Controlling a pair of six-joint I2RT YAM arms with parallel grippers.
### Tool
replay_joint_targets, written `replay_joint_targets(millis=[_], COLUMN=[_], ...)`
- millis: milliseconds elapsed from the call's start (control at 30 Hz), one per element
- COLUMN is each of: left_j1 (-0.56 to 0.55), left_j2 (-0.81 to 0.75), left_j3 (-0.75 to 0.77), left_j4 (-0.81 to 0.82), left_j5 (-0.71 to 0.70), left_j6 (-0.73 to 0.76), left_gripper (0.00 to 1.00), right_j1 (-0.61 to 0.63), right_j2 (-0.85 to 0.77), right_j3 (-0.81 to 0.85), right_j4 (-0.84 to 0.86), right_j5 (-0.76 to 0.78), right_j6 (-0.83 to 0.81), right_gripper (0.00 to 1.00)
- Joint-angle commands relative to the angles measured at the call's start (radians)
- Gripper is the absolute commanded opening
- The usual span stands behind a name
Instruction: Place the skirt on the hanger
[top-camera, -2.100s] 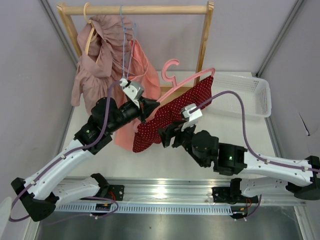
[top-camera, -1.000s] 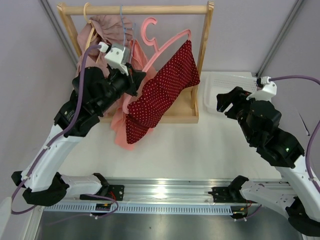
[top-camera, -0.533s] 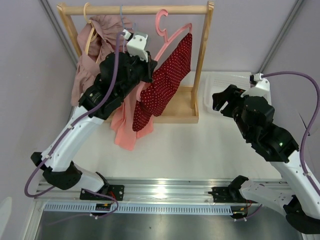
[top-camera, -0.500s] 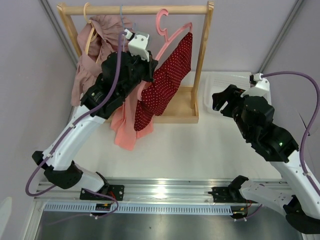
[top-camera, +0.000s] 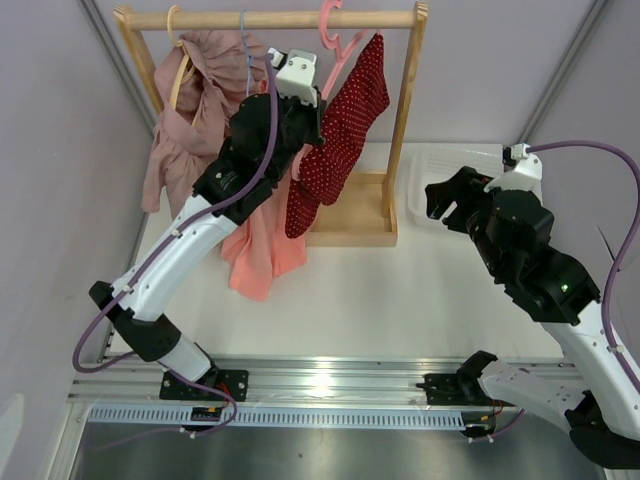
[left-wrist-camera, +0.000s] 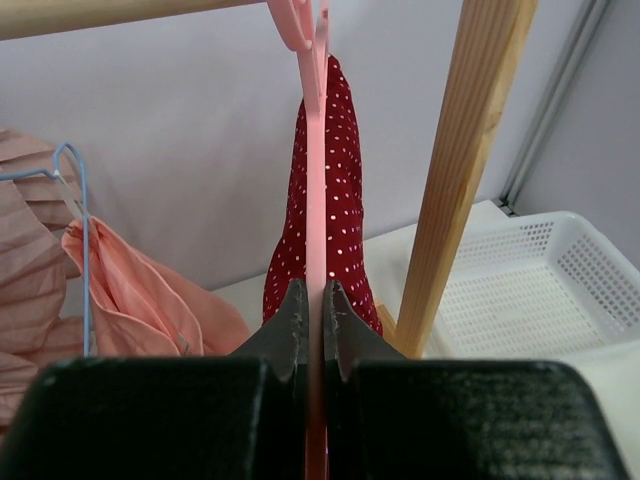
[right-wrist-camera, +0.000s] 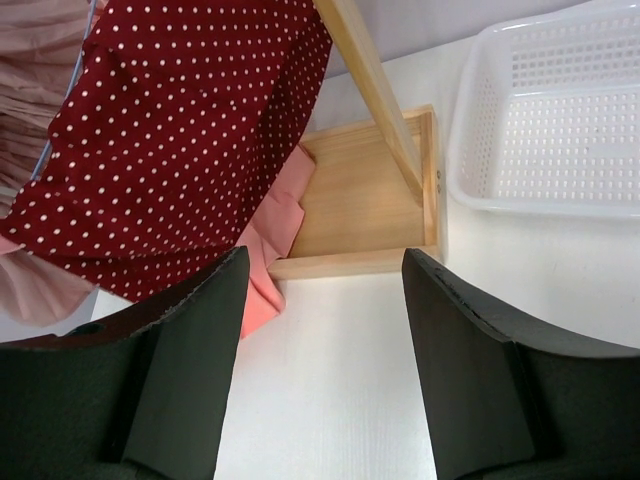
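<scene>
Left wrist view: thin pink plastic hanger (left-wrist-camera: 316, 150) edge-on, hook cut off at top edge, lower end hidden btwn left fingers (left-wrist-camera: 291, 318). Right wrist view: dark red white-dotted cloth skirt (right-wrist-camera: 190, 130) cut off at top, white plastic mesh basket (right-wrist-camera: 560, 120) cut off at rt edge.

Dark red, white-dotted skirt (top-camera: 345, 125); pink hanger (left-wrist-camera: 316, 180)

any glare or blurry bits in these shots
Top view: bright glare on the metal rail at the bottom. Left wrist view: the left fingers shut on the hanger look dark and slightly soft. Right wrist view: right fingers fairly sharp, skirt dots sharp.
</scene>
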Motion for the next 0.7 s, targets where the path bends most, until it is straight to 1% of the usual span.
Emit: replay_joint_targets(millis=[0, 300, 667], left_j1=[-0.005, -0.005, -0.005], left_j2=[0.016, 0.053, 0.119], left_j3=[0.051, 0.018, 0.067], left_j4=[0.157, 0.229, 0.211], left_j5=[-0.047, -0.090, -0.094], left_j6=[0.037, 0.031, 0.041], left_gripper=[0.00, 0.00, 0.00], right_j1=[-0.006, -0.007, -0.010], right_j2=[-0.008, -0.016, -0.027], right_j3=[0.039, 0.033, 0.022], right_j4=[0.027, 0.024, 0.015], right_j5=[-0.015, -0.022, -0.017], right_j6=[-0.006, 0.000, 0.003], right_gripper=[0.68, 0.68, 0.68])
